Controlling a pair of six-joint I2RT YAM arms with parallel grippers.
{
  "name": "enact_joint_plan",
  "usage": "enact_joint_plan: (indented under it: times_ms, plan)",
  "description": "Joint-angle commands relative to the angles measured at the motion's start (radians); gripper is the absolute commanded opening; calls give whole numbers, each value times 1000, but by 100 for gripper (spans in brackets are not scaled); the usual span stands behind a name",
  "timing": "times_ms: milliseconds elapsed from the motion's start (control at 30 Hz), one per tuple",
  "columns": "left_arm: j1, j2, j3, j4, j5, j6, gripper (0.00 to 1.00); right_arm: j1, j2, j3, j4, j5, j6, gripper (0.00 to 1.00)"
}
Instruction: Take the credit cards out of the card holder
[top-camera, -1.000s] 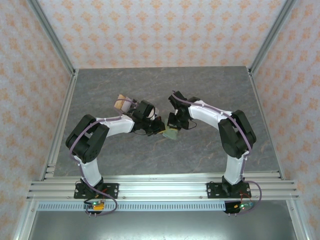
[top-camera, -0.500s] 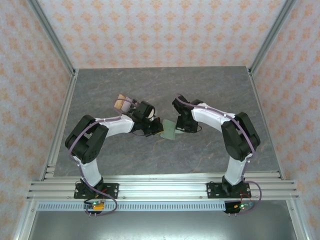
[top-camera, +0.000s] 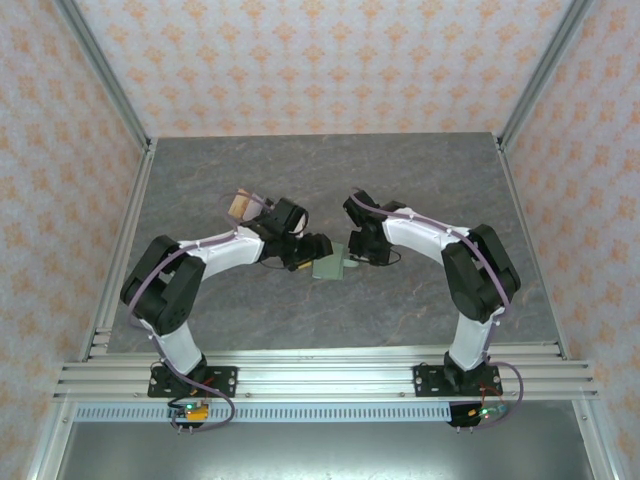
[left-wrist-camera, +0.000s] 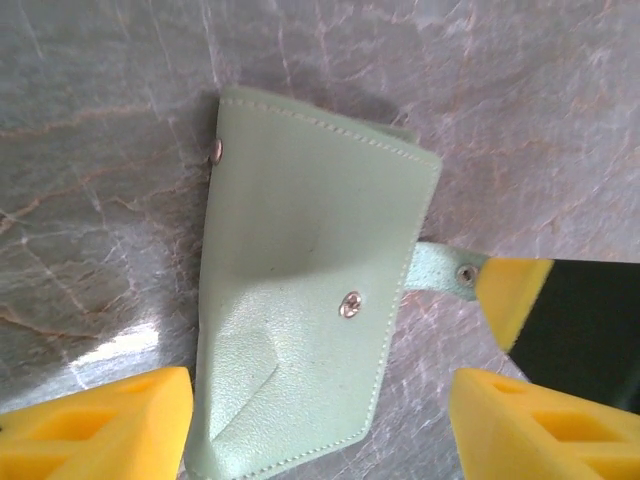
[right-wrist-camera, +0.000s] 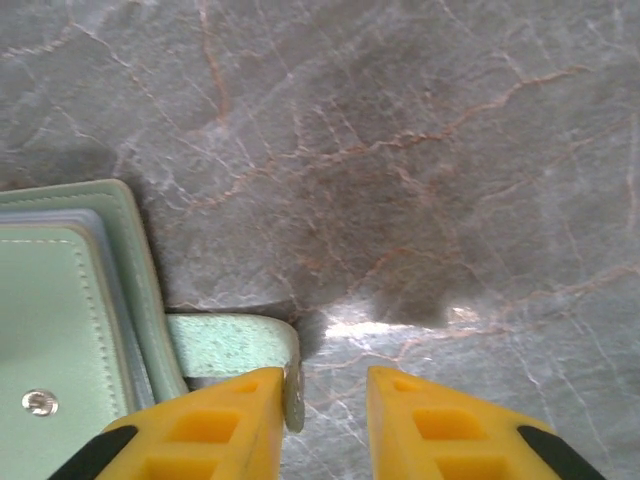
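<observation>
The sage-green card holder (top-camera: 328, 267) lies flat and folded on the marble table, its snap (left-wrist-camera: 349, 305) facing up. Its small tab (left-wrist-camera: 438, 270) sticks out toward the right arm. Pale card edges (right-wrist-camera: 108, 275) peek from its open side. My left gripper (left-wrist-camera: 315, 425) hovers above it, open wide, with a yellow finger on either side of its near end and not touching it. My right gripper (right-wrist-camera: 325, 400) is open by a narrow gap; the tab's end (right-wrist-camera: 293, 390) rests against its left finger (right-wrist-camera: 215, 425), unclamped. A small stack of credit cards (top-camera: 240, 206), tan on top, lies behind the left arm.
The grey marble tabletop (top-camera: 420, 180) stretches round the holder. Aluminium frame posts (top-camera: 130, 230) and patterned walls close it in on three sides. The two gripper heads are close together over the middle, with the right one's yellow finger (left-wrist-camera: 515, 295) in the left wrist view.
Both grippers have let go of the card holder, which now lies flat on the table. The left gripper has opened wide and drawn back a little; the right opened slightly.
</observation>
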Motion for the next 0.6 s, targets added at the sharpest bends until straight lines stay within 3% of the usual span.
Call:
enact_joint_plan:
  times_ms: [0, 300, 567]
  plan:
    - [15, -49, 28, -82, -97, 8, 74, 0, -13, -13, 41, -23, 1, 29]
    - [36, -130, -17, -149, -223, 10, 86, 0, 14, -15, 68, -42, -4, 32]
    - [62, -187, -50, -195, -286, 26, 100, 0, -1, -9, 64, -42, -5, 17]
